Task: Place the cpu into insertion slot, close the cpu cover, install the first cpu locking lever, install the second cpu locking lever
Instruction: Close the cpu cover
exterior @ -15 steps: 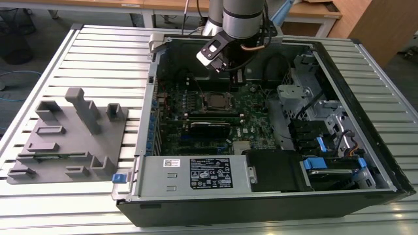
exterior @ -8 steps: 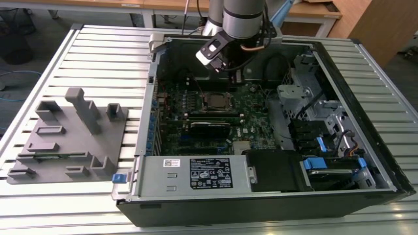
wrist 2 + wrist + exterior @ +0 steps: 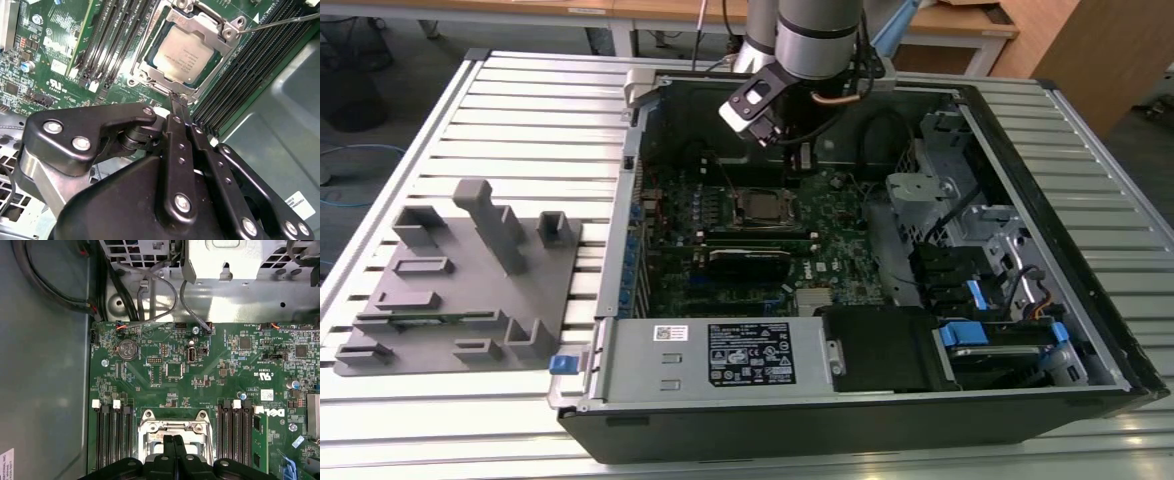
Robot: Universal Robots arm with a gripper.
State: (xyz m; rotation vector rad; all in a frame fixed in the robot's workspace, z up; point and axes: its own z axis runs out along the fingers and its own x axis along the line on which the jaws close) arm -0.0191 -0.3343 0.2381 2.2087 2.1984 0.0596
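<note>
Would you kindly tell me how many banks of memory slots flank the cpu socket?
2. In the first wrist view, one bank lies on one side of the cpu cover, the other bank on the opposite side. More could be hidden.

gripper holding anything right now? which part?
Nothing. The gripper is shut on itself, tips beside the cover closed over the chip.

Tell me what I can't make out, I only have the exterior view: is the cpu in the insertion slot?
Observer: Yes; in the second wrist view the cpu lies flat, pale top up.
Operator: And the cpu cover?
Observer: The cpu cover lies down over it, framing the chip.
Operator: Where's the tool?
Observer: The tool is shut, its tips beside one edge of the cover.
</note>
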